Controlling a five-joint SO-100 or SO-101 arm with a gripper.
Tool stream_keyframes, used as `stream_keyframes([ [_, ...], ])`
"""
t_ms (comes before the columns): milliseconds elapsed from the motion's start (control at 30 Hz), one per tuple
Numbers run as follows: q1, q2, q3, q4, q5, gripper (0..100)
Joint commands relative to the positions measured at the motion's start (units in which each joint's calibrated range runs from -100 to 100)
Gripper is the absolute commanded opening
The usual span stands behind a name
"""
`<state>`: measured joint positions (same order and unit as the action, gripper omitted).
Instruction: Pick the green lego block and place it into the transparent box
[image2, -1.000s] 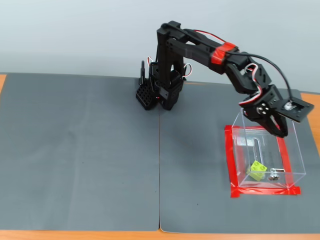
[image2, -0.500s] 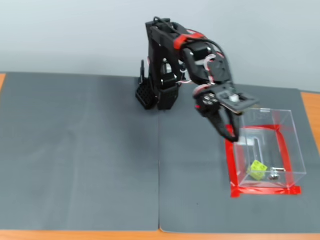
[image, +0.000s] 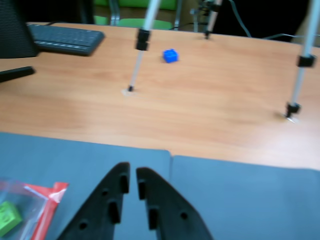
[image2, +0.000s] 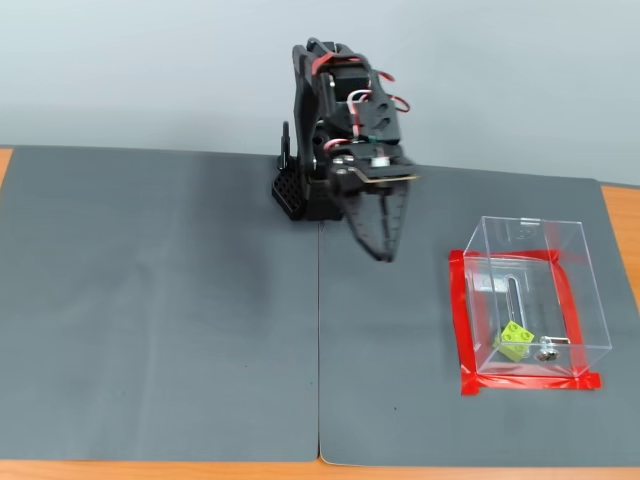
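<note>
Jaws nearly together, empty; lime-green studded green lego block (image2: 516, 341) tilted inside transparent box (image2: 585, 290).

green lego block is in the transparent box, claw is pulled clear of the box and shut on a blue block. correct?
Not quite. The claw holds nothing: in the wrist view its jaws are nearly closed with only a bare gap between them, and the blue block lies far off on the wooden desk. The rest stands: the fixed view shows the green lego block inside the transparent box, claw clear.

The green lego block (image2: 516, 341) lies inside the transparent box (image2: 570, 290), framed by red tape (image2: 459, 320) on a grey mat (image2: 160, 300); the pincer (image2: 380, 250) hangs well apart, pointing nearly level.
</note>
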<state>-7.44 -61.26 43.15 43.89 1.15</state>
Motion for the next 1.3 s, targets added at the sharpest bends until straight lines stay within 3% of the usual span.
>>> stream_keyframes([
  [0,4.9,-6.6,4.6,-0.2,0.1,2],
  [333,11.8,-21.0,18.4,-0.7,0.2,2],
  [800,6.7,-37.4,36.0,-0.7,0.6,2],
  [1267,6.4,-38.1,53.5,0.0,0.4,2],
])
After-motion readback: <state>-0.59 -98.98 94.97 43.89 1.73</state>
